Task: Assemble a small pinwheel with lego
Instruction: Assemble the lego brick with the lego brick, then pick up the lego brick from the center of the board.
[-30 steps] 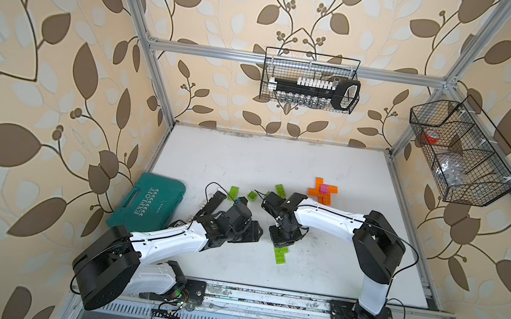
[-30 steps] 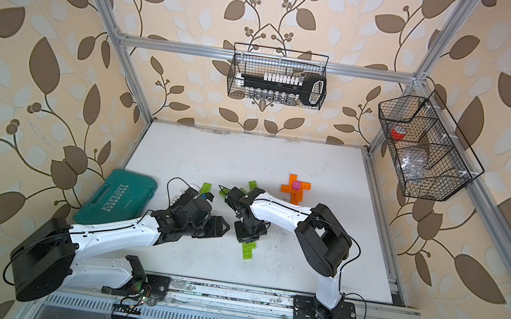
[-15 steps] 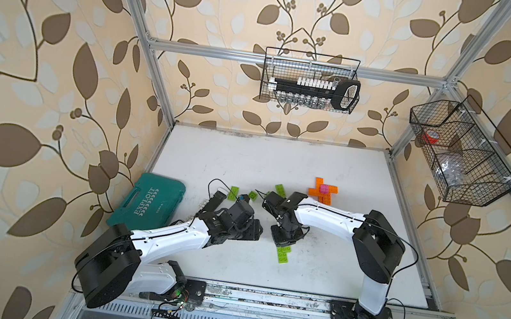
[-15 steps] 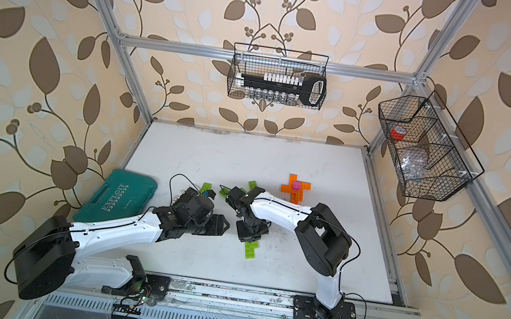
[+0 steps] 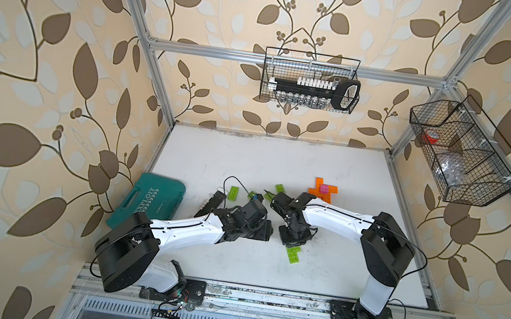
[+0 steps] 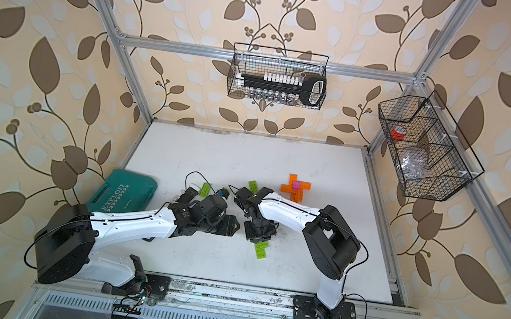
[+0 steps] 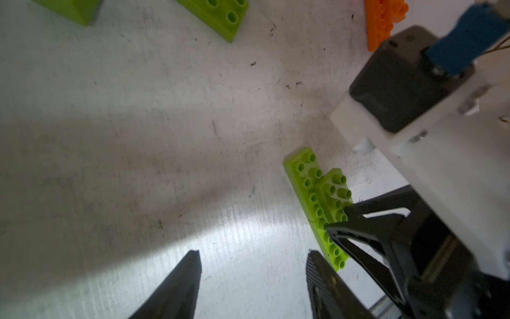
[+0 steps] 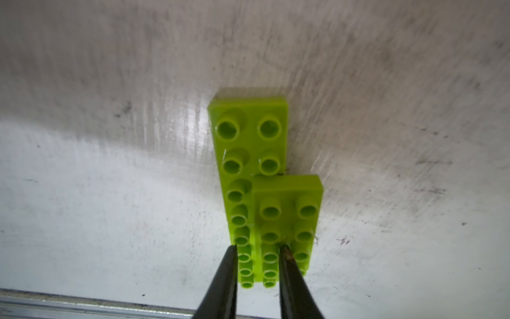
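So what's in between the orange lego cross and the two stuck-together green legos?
The right gripper and its wrist lie between the orange cross and the joined lime-green bricks. Both top views show it.

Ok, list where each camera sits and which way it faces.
Top view: overhead, front side, looking down on the table; left arm, right arm.
Top view: beside it, same aim; both arms, orange lego cross.
Left wrist: left arm, past left gripper toward green lego pair, right gripper.
Right wrist: right arm, along right gripper onto that pair.
Wrists share the pair.
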### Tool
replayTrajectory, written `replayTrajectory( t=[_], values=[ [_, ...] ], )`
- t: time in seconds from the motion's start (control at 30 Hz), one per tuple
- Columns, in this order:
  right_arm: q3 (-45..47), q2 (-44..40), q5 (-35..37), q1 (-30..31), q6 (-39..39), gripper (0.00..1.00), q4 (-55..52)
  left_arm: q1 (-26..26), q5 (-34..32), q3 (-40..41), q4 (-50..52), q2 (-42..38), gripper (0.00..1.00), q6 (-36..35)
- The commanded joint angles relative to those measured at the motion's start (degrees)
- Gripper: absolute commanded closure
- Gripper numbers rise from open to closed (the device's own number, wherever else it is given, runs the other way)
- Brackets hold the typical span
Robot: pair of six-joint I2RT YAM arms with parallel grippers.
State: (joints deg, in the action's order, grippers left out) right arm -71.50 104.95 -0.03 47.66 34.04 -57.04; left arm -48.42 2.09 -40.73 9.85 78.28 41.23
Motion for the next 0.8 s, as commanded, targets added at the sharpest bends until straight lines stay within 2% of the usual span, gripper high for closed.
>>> replayTrajectory(
  t=[0.0,0.23,0.37,0.63,0.77],
  values=[
    [-0.36,-3.32,-0.72,-0.05,-0.53,0.75,-0.44,-0.05,-3.08,-1.28,1.62,-2.02,0.36,-0.57],
    [-0.03,-10.60,-0.03,-0.68,-2.03,0.75,1.82,3.42,-5.08,-4.45,7.03,-2.31,0.34,-2.87],
    [2.00,-16.69,-0.71,-5.19,-4.34,0.66,5.23,6.15,-7.38,-11.52,14.29,1.20,0.27,-7.23],
    [5.17,-22.16,-12.82,-19.00,-8.03,0.47,10.92,8.39,-8.69,-26.06,23.23,13.60,0.13,-19.44],
    [6.44,-24.98,-19.32,-23.91,-9.55,0.41,12.71,8.43,-6.61,-33.37,25.49,20.43,0.11,-26.75]
  ],
)
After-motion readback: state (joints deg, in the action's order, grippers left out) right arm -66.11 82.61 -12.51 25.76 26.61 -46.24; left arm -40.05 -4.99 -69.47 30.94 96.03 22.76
